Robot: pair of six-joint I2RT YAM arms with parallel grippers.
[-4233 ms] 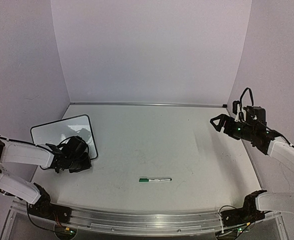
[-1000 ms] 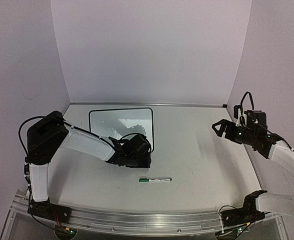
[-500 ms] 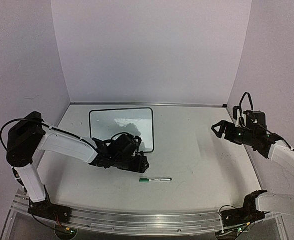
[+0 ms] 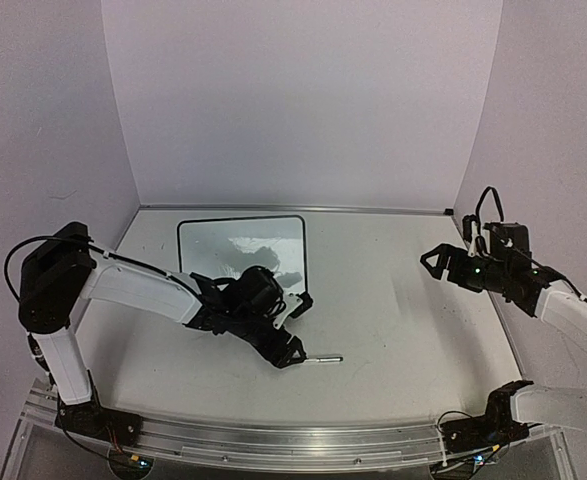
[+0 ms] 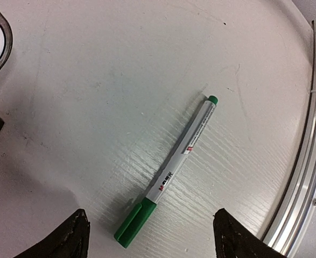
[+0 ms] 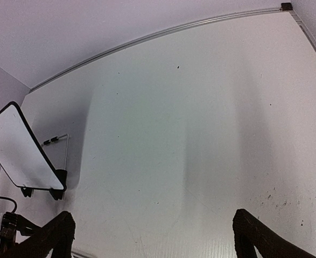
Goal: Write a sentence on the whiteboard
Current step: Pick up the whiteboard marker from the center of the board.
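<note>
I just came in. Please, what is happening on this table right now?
The left gripper hangs open just above the green marker, which lies on the table near the front edge. The cap end is between its fingers, and nothing is gripped yet. The whiteboard sits behind it, and no writing shows on it. The right gripper is open at the right side, away from both.

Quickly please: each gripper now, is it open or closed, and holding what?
Left gripper: open, holds nothing; the green marker lies on the table under its jaws.
Right gripper: open, holds nothing.
</note>
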